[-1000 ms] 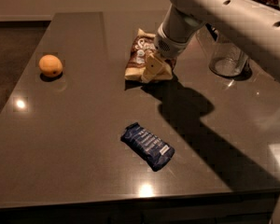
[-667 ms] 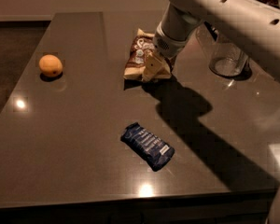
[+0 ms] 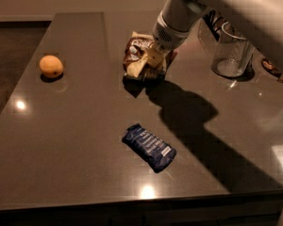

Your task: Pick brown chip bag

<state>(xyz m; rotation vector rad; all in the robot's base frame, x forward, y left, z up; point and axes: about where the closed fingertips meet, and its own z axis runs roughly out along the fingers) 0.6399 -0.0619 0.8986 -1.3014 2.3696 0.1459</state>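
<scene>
The brown chip bag (image 3: 135, 52) is at the back middle of the dark table (image 3: 75, 126), crinkled, with a brown top and a cream-yellow lower part. My gripper (image 3: 154, 59) comes down from the upper right on the white arm and is shut on the bag's right side. The bag looks raised slightly, with a dark shadow below its lower left edge. The arm hides the bag's right edge.
A dark blue wrapped bar (image 3: 148, 147) lies at the front middle. An orange fruit (image 3: 51, 66) sits at the left. A clear glass container (image 3: 231, 51) stands at the back right, close to the arm. The table's front edge runs along the bottom.
The bag and gripper have shifted a little left and up, and the bag's shadow now shows further below it.
</scene>
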